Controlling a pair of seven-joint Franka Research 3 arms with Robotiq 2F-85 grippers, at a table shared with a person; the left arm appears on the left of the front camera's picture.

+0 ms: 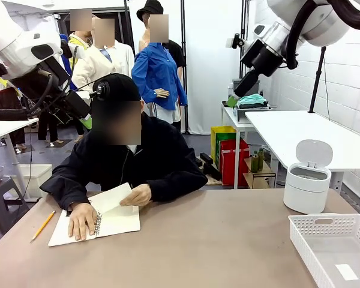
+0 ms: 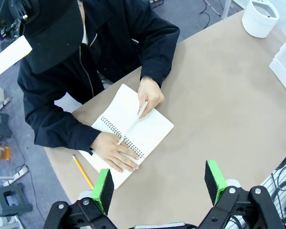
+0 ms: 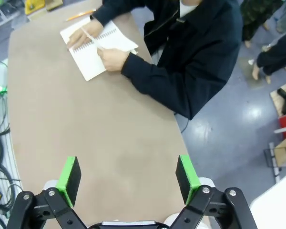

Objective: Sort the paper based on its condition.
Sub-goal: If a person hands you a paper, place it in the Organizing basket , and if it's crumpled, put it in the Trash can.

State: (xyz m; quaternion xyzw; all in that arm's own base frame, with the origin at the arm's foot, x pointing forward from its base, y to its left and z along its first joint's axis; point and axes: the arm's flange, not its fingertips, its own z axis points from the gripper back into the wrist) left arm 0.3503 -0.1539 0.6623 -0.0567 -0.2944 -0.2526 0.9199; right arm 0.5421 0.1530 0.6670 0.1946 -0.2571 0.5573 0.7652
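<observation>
Across the table a person has a spiral-bound notebook [image 1: 117, 223] open in front of them. One hand [image 1: 82, 219] presses flat on it. The other hand [image 1: 138, 195] lifts a white sheet of paper [image 1: 111, 198] up from the spiral; I cannot tell whether it is torn free. Both arms hang high above the table. From above, the left wrist view looks down on the notebook [image 2: 152, 131], and my left gripper [image 2: 158, 186] stands open with nothing in it. My right gripper [image 3: 127, 179] is open and empty too, over bare tabletop, with the notebook [image 3: 90, 59] far ahead.
A yellow pencil [image 1: 42, 225] lies left of the notebook. A white perforated basket [image 1: 300, 237] with a small label [image 1: 347, 272] inside sits at the near right. Behind it stands a white bin [image 1: 308, 186], lid up. The table's middle is bare.
</observation>
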